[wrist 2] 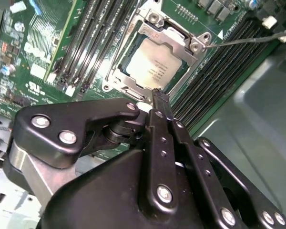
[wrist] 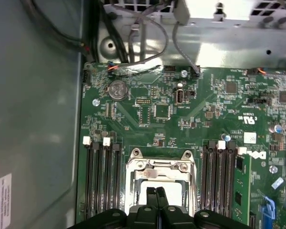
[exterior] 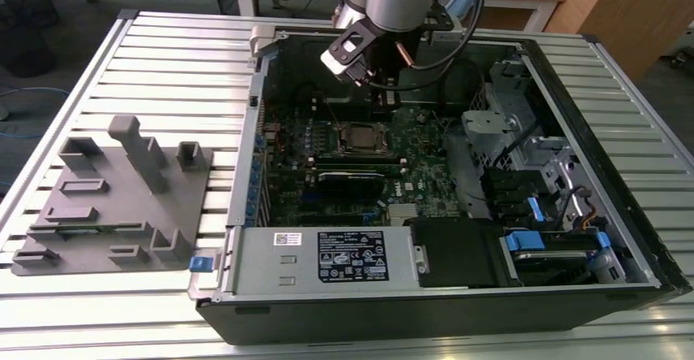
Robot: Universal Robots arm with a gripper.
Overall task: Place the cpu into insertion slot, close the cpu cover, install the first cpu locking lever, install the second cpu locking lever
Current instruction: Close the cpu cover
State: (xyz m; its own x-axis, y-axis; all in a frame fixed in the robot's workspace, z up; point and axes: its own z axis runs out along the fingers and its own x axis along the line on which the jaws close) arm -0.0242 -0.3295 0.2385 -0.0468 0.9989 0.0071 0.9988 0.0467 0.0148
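The chip (wrist 2: 155, 67) lies in its socket (exterior: 362, 136), with the metal frame (wrist 2: 168, 32) down around it. The jaws are pressed together, holding nothing, at 1 o'clock from the socket in the exterior view. If they drop too straight, they might poke the chip and scratch it.

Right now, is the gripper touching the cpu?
Cannot tell. In the second wrist view the shut gripper ends right at the edge of the cpu, framed by the cpu cover, but neither contact nor a gap shows plainly.
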